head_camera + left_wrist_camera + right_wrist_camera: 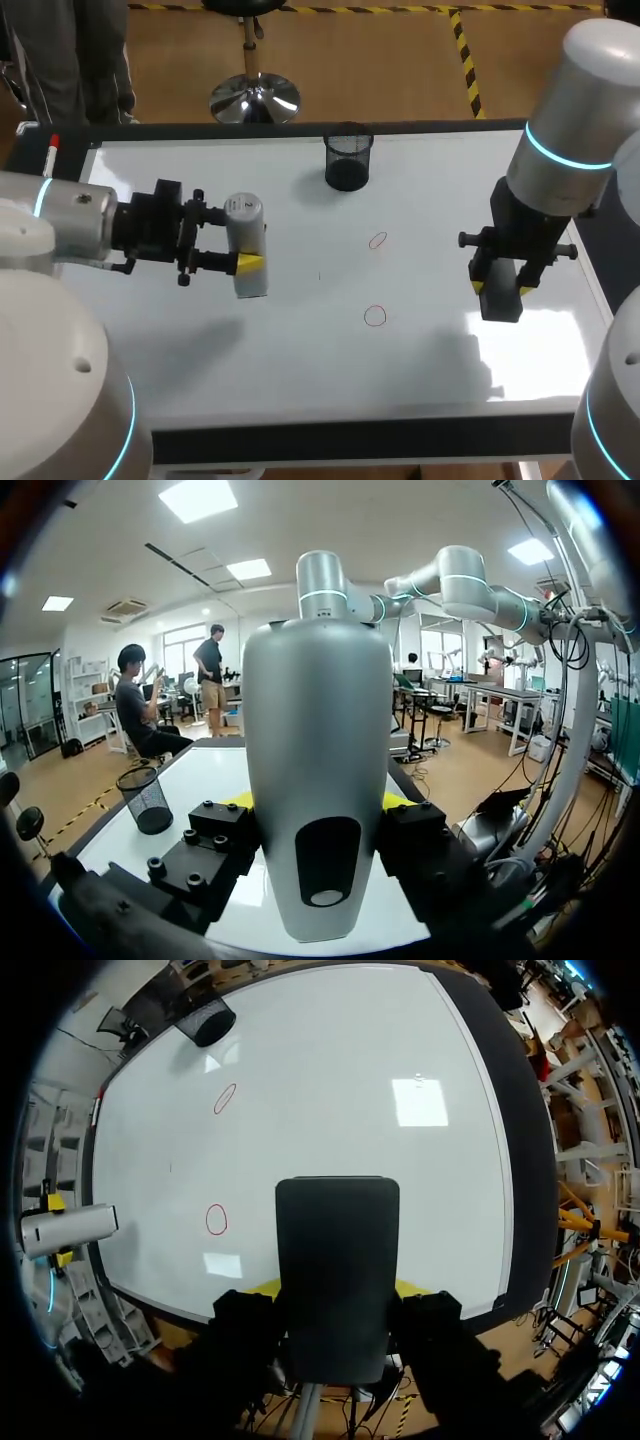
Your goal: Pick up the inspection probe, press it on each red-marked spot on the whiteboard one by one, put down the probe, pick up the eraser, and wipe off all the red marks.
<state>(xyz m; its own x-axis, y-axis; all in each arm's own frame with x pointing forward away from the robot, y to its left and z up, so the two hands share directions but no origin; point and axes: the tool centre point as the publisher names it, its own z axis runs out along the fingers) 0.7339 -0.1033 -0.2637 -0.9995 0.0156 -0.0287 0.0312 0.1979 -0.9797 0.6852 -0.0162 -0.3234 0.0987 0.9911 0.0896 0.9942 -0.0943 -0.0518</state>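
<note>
Left claw (232, 240) is clamped on the grey probe (252, 282) over the whiteboard's (300, 350) left part. Right claw (501, 288) grips the black eraser (500, 303) near the right edge. Far red mark (377, 240) and near red mark (374, 316) lie in the open middle; a mesh cup (348, 160) stands at the far edge.

A glossy silver-grey tapered probe (318, 780) sits between the left gripper's (245, 243) yellow-tipped black fingers (249, 263); a matte black rectangular eraser (337, 1270) sits between the right gripper's (501, 290). Ahead of them: two thin red ovals (377, 240) (374, 316) on a white whiteboard (300, 350), and a black mesh cup (348, 160).
</note>
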